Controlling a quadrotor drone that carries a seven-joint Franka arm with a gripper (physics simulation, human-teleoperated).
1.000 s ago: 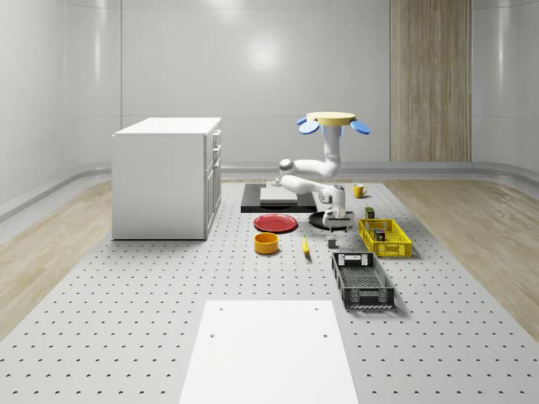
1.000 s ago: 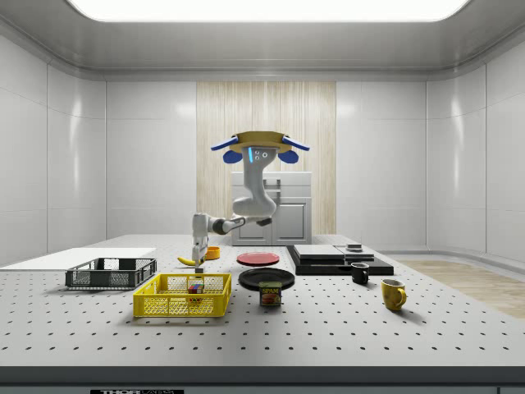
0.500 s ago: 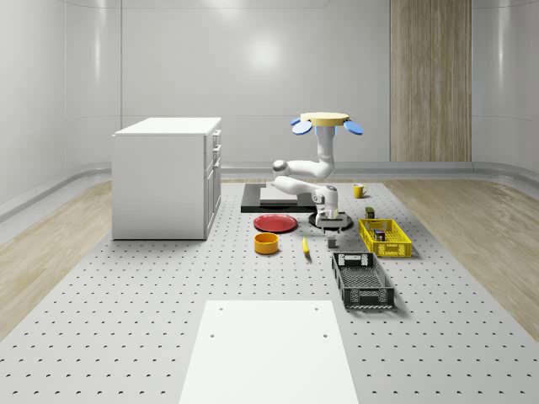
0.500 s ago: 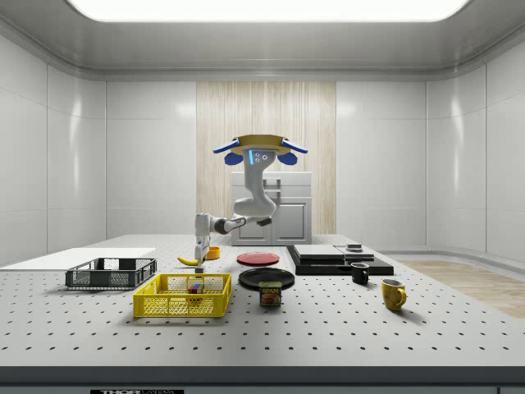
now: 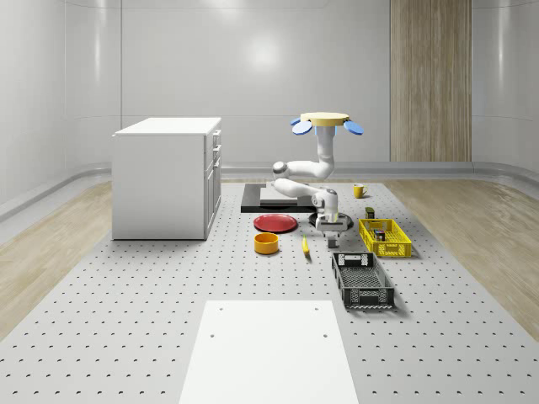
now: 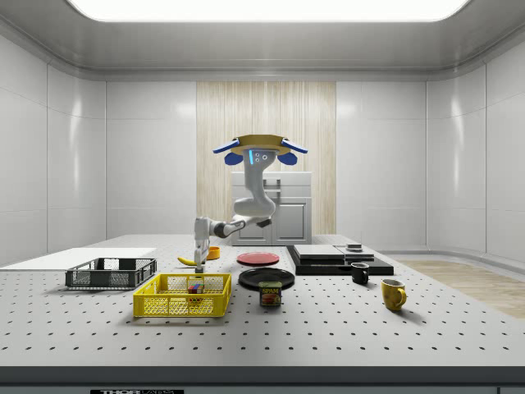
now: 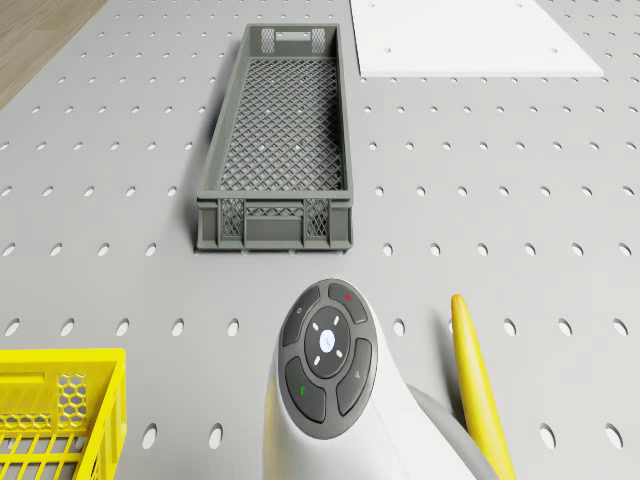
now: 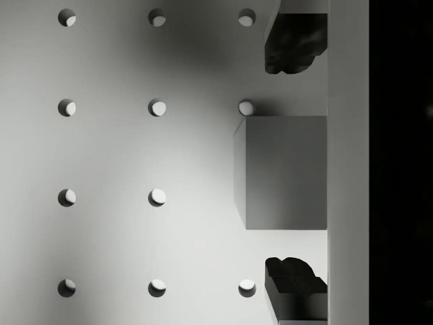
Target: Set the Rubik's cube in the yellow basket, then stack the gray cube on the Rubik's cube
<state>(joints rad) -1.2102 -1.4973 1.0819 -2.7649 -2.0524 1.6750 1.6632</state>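
Note:
The gray cube (image 8: pixel 284 172) sits on the perforated table between my two dark fingertips (image 8: pixel 294 44), with a gap on each side. My gripper (image 8: pixel 295 166) is open and lowered around it, also seen low over the table (image 5: pixel 331 229) (image 6: pixel 199 256). The yellow basket (image 5: pixel 396 248) (image 6: pixel 164 305) stands just to the whole-scene view's right of the gripper. The Rubik's cube (image 6: pixel 195 287) (image 5: pixel 381 239) lies inside it. The drone (image 5: pixel 327 120) (image 6: pixel 261 149) hovers above the black plate, its arm bent down and forward.
A dark grey crate (image 5: pixel 362 279) (image 7: pixel 277 150) lies in front of the gripper, a banana (image 7: pixel 480 390) and orange bowl (image 5: pixel 266 243) beside it. Behind are a red plate (image 5: pixel 275 223), black plate (image 6: pixel 267 279), Spam can (image 6: pixel 270 294), two mugs (image 6: pixel 393 294) and a white cabinet (image 5: pixel 167 177).
The drone has drifted slightly to the whole-scene view's left and the arm has brought the gripper down over the gray cube. The basket and Rubik's cube have not moved.

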